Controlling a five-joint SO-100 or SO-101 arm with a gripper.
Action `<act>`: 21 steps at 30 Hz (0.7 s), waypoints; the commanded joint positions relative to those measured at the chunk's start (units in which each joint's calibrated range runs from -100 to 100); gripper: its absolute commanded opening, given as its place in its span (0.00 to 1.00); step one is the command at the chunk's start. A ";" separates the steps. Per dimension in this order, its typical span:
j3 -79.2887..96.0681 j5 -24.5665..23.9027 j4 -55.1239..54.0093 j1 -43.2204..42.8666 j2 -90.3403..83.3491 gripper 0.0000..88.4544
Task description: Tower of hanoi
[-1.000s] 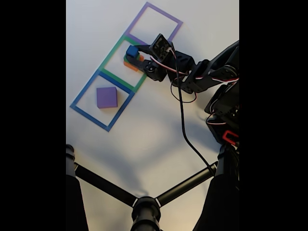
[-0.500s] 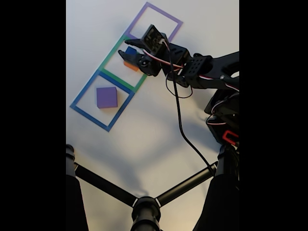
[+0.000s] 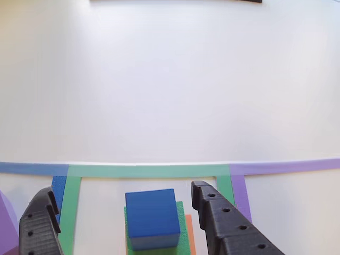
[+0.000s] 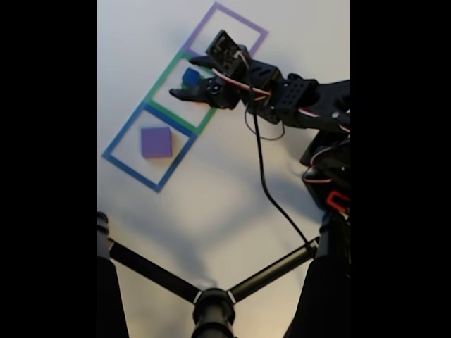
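Compared with half a second ago, the arm reaches a little further toward the top of the fixed view, and the end effector now has its fingers apart on both sides of the blue cube instead of hiding it partly.

In the other view, the blue cube sits on top of the green cube, and a narrow edge of the orange block shows under that, at the right side. This small stack stands inside the green tape square, in the middle of the three squares. The end effector is open: one black finger is at the left of the stack and the other is at the right, and neither one touches the blue cube, with free space on both sides.

The purple slab lies flat and alone inside the blue tape square in the fixed view, well apart from the stack. The purple tape square is on the other side of the green one and shares a border with it.

All three squares are stuck on a white worktop. A black cable hangs from the arm across the worktop, and a black tripod fills the lower part of the fixed view.
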 commanded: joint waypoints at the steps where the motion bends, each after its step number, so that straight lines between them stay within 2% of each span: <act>1: 0.76 0.00 0.09 1.13 -4.34 0.36; 10: 3.67 0.00 -1.69 1.58 -3.70 0.31; 17: 5.13 0.00 -3.15 0.82 -3.54 0.20; 21: 4.94 0.00 -3.80 0.36 -2.90 0.18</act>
